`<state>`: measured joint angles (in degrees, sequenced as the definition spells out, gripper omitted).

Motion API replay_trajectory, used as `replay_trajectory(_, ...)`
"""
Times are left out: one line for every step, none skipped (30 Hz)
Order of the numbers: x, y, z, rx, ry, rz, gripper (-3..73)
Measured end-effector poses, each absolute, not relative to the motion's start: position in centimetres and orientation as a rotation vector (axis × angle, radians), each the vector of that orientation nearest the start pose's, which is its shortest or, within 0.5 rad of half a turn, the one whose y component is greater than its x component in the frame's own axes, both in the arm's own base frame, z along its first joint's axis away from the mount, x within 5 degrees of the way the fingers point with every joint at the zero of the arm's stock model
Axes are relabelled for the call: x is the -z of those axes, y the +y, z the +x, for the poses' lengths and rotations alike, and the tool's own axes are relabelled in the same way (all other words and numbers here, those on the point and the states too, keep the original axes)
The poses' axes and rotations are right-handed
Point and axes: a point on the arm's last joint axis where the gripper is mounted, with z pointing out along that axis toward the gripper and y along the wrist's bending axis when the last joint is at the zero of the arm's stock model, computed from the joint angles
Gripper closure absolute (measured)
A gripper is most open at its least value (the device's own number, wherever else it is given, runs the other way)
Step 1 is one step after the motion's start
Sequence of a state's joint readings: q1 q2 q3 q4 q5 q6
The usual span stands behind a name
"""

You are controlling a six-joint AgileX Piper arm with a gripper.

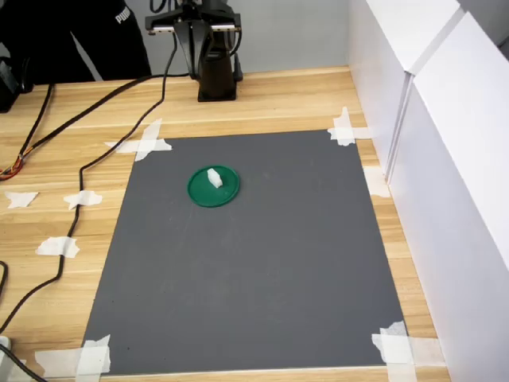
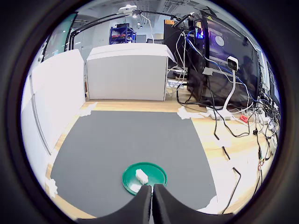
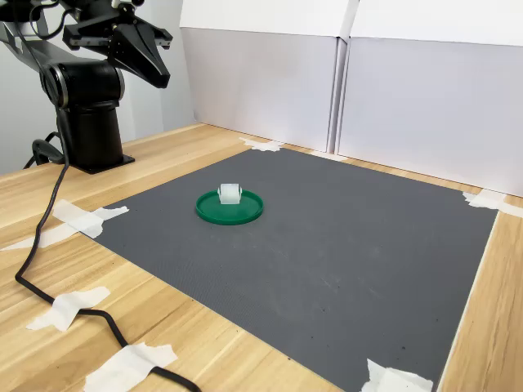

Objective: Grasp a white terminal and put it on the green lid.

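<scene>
One white terminal (image 1: 214, 177) and one green lid (image 1: 213, 188) are in sight — the terminal sits on the lid, a little off its centre, in all three views. The lid lies flat on the grey mat (image 1: 254, 263), toward the far left part of it in the first exterior view, near the arm's base (image 3: 90, 122). The mat is taped at its four corners to the wooden table (image 1: 71, 119). One gripper (image 2: 152, 198) shows in the wrist view: its two fingers lie pressed together with nothing between them — raised above the table and touching neither lid nor terminal, as far as the second exterior view shows.
</scene>
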<state>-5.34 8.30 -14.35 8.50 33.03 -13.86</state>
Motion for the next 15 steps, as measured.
replay_trajectory(-23.5,0.2,5.3,0.061,1.952,-0.076,71.1)
replay_trajectory(-23.2,0.2,5.4,0.061,1.953,-0.074,71.1)
replay_trajectory(-22.8,0.2,5.5,0.062,1.955,-0.072,71.1)
replay_trajectory(-22.5,0.2,5.5,0.063,1.956,-0.07,71.1)
replay_trajectory(-22.3,0.1,5.6,0.064,1.951,-0.068,71.1)
replay_trajectory(-22.2,0.1,5.7,0.066,1.944,-0.066,71.1)
replay_trajectory(-22.1,0.1,5.7,0.067,1.94,-0.065,71.1)
replay_trajectory(-22.1,0.1,5.7,0.068,1.936,-0.064,71.1)
replay_trajectory(-22.1,0.1,5.7,0.068,1.931,-0.063,71.1)
replay_trajectory(-22.1,0.1,5.7,0.067,1.927,-0.063,71.1)
replay_trajectory(-22.2,0.1,5.7,0.064,1.92,-0.068,71.1)
replay_trajectory(-22.2,0.2,5.7,0.058,1.915,-0.078,71.1)
replay_trajectory(-22.3,0.3,5.6,0.049,1.907,-0.092,71.1)
replay_trajectory(-22.3,0.4,5.5,0.039,1.898,-0.107,71.1)
replay_trajectory(-22.3,0.5,5.4,0.03,1.888,-0.121,71.1)
